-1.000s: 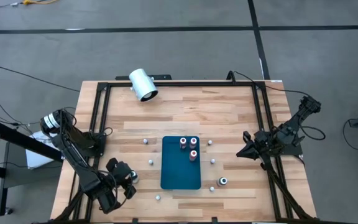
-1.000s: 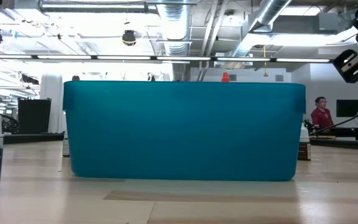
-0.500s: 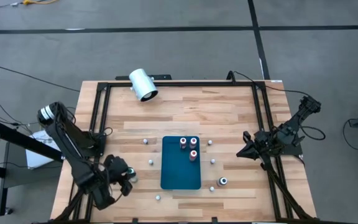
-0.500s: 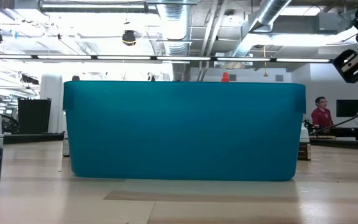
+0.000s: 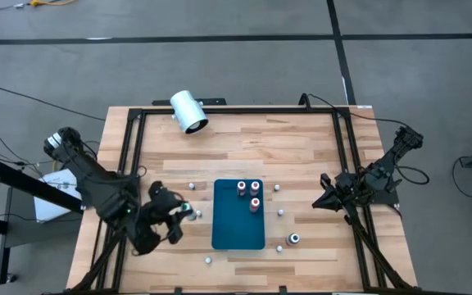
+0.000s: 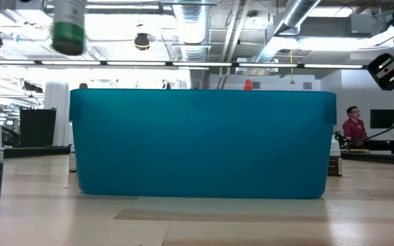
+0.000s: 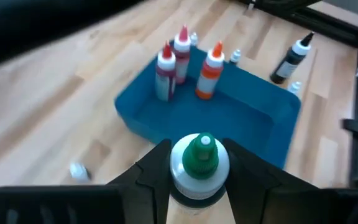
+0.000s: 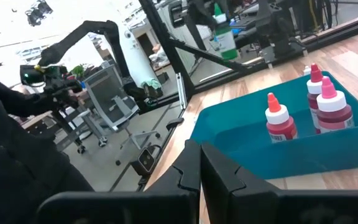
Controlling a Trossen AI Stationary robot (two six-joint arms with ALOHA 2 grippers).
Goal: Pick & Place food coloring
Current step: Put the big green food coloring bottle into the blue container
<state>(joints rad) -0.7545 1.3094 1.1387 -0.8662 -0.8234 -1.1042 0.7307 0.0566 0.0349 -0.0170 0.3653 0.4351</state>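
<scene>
A wooden table [image 5: 236,147] is seen from above, with a dark robot arm at each side. In the middle sits a shallow teal tray [image 5: 238,229], and three small food coloring bottles [image 5: 248,192] with pale tops already stand upright together at its far end; from the left wrist view two look red or pink and one orange. The left gripper [image 5: 174,217] hangs above the table just left of the tray, its fingers closed partway around a green bottle [image 7: 199,165] with a white collar and a green tip, held upright and gripped on opposite sides of its round body just below the top. In the low view this bottle [image 6: 68,27] shows high above the table surface, so it is clearly lifted. The right gripper [image 5: 324,201] waits at the right side of the table, well apart from the tray, its fingers pressed fully together and holding nothing. A dark bottle [image 5: 293,239] stands on the wood near the tray's near right corner, and several tiny white caps [image 5: 193,186] are scattered around the tray. A large white cylinder [image 5: 188,112] lies at the far edge. These bottles look very light, smooth plastic and probably a little squeezable, so they are likely to tip or slip; the round body is the sensible place to hold, gently, keeping the bottle upright.
</scene>
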